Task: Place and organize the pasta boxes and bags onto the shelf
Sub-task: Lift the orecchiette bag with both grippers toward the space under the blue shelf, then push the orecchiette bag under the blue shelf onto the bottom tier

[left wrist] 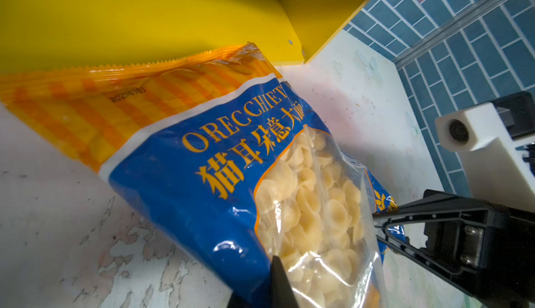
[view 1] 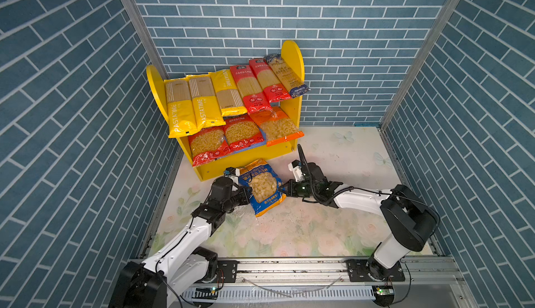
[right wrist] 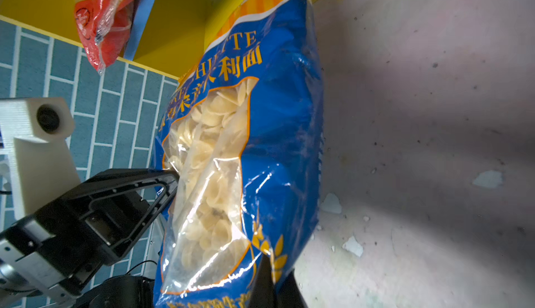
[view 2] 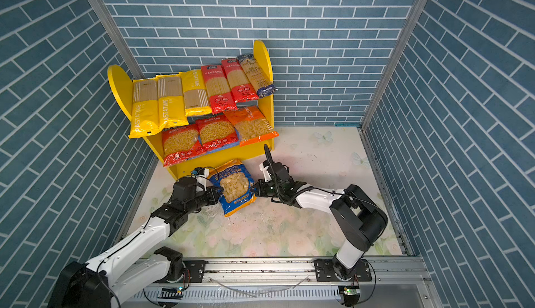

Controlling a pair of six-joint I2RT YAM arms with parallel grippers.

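My left gripper (view 1: 245, 195) is clenched on the left edge of the blue bag (view 1: 262, 188) of pasta, and my right gripper (view 1: 283, 189) pinches its right edge. Between them the bag is held tilted, just in front of the shelf (view 1: 240, 167) on the table (view 1: 333, 159). Beyond, two red bags (view 1: 207, 147) and an orange bag (view 1: 276, 125) lie on the lower board. On the upper board lie three yellow packs (view 1: 179, 107), two red packs (view 1: 250, 88) and a dark-blue pack (view 1: 286, 73).

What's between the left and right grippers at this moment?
Only the blue orecchiette bag: the left gripper and right gripper are each shut on an opposite side edge of it. Both top views show this.
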